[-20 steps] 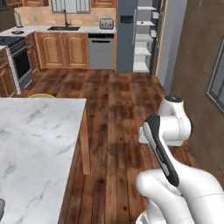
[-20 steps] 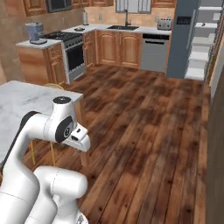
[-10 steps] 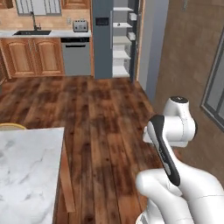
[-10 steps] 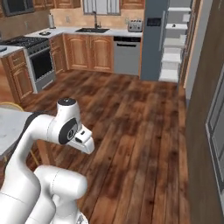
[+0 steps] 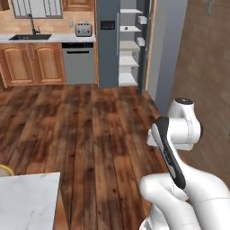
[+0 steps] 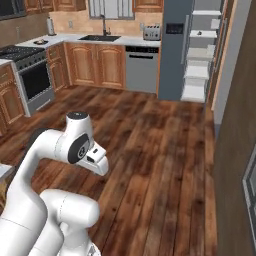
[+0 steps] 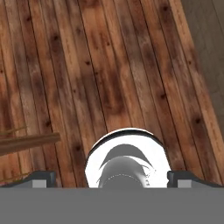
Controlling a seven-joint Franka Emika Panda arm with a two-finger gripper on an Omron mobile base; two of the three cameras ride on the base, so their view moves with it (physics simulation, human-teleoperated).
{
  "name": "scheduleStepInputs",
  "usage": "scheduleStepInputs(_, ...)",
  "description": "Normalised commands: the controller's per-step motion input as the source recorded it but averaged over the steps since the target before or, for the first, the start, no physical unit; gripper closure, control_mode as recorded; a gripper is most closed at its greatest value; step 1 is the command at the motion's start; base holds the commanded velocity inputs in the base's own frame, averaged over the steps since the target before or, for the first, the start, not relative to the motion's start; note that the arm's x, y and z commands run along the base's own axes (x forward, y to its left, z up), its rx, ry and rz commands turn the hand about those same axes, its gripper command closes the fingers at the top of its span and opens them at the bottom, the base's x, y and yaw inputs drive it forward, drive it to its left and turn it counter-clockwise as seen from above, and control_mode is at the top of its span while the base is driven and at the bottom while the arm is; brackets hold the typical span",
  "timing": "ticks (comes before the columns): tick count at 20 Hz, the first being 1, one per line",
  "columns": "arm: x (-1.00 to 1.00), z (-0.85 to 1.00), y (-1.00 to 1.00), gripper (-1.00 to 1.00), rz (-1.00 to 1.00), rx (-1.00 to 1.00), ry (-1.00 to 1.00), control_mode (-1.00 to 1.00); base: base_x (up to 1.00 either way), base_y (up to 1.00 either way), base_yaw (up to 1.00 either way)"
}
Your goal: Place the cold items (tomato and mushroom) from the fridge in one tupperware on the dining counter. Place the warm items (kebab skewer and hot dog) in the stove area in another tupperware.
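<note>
Farthest left of the fridge (image 6: 174,50) in the right base view is a stove (image 6: 25,75), set in wooden cabinets. Nearer the fridge along the back wall is a sink (image 6: 100,37) under a window. Then comes a toaster (image 6: 151,32) on the worktop, and below it a grey dishwasher (image 6: 141,67) just beside the fridge's left side.

The fridge is tall and dark blue-grey, with a black panel near its top and a grey handle. Its right half stands open and shows white shelves (image 6: 197,70). A small dark thing (image 6: 199,33) lies on an upper shelf, too small to identify. In the left base view two small pale things (image 5: 143,19) sit on the shelves' right side, also too small to name.

Well in front of the fridge and to its left, a corner of the dining counter (image 5: 27,202) shows in the left base view. This white marble surface has a bit of a yellow stool (image 5: 4,170) at its far edge. Dark wooden floor (image 5: 90,126) fills the space between this surface and the fridge.

The white arm (image 5: 175,134) is folded up well short of the fridge, over bare floor. In the hand view the tool (image 7: 113,179) points down at the planks. Its fingertips (image 7: 43,178) are spread wide apart and grip nothing.
</note>
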Motion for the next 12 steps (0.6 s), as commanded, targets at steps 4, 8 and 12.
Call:
scheduleStepInputs(4, 0.0, 0.0, 0.0, -1.0, 0.0, 0.0, 0.0, 1.0, 1.0, 0.0, -0.13)
scheduleStepInputs(8, 0.0, 0.0, 0.0, -1.0, 0.0, 0.0, 0.0, 1.0, 1.0, 0.0, -0.2)
scheduleStepInputs(12, 0.0, 0.0, 0.0, -1.0, 0.0, 0.0, 0.0, 1.0, 1.0, 0.01, -0.35)
